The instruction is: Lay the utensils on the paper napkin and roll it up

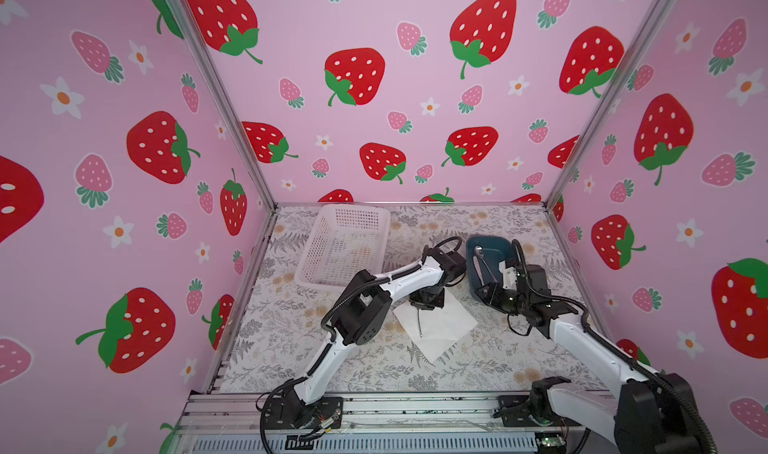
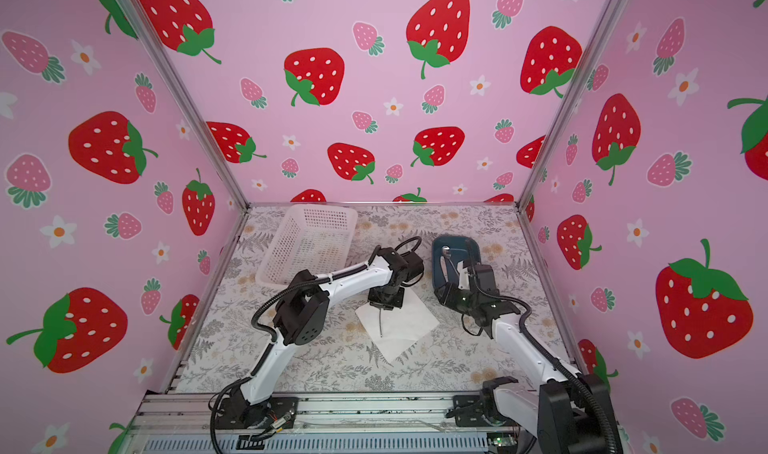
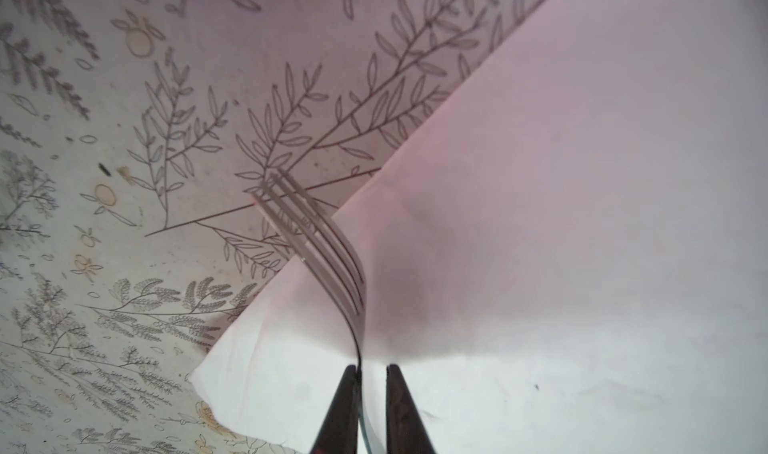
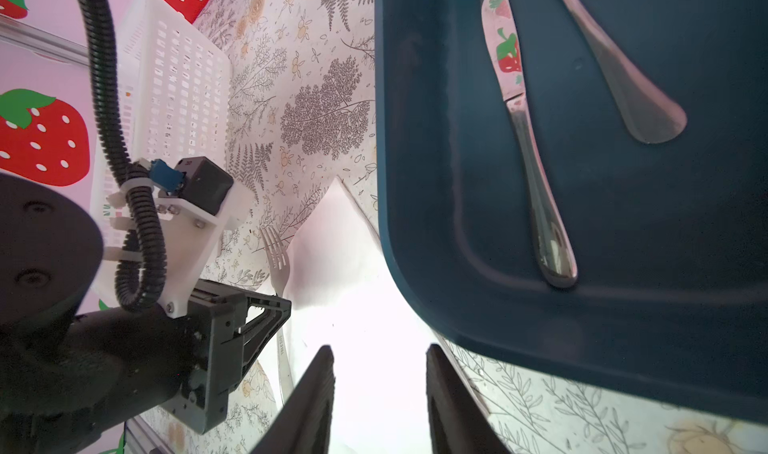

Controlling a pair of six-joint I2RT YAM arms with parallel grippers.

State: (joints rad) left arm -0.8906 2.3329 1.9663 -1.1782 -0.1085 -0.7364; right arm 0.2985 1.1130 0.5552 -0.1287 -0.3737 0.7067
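Note:
The white paper napkin [image 1: 442, 327] [image 2: 405, 327] lies flat on the floral table mat. A dark-looking fork [image 1: 419, 321] [image 2: 380, 323] rests along its left part, tines [image 3: 291, 215] reaching past the napkin's edge [image 3: 540, 223]. My left gripper [image 3: 371, 367] stands over the fork's handle, open by a narrow gap. The handle touches one finger and is clear of the other. My right gripper [image 4: 379, 348] hovers open over the napkin's right corner [image 4: 332, 244], with nothing between its fingers. A silvery spoon [image 1: 479, 251] and a knife [image 4: 528, 140] lie in the blue tray [image 4: 415, 182].
The blue tray [image 1: 471, 273] [image 2: 436, 265] sits just behind my right gripper. A white perforated basket [image 1: 345, 244] [image 2: 309, 240] stands at the back left. Pink strawberry walls enclose the table on three sides.

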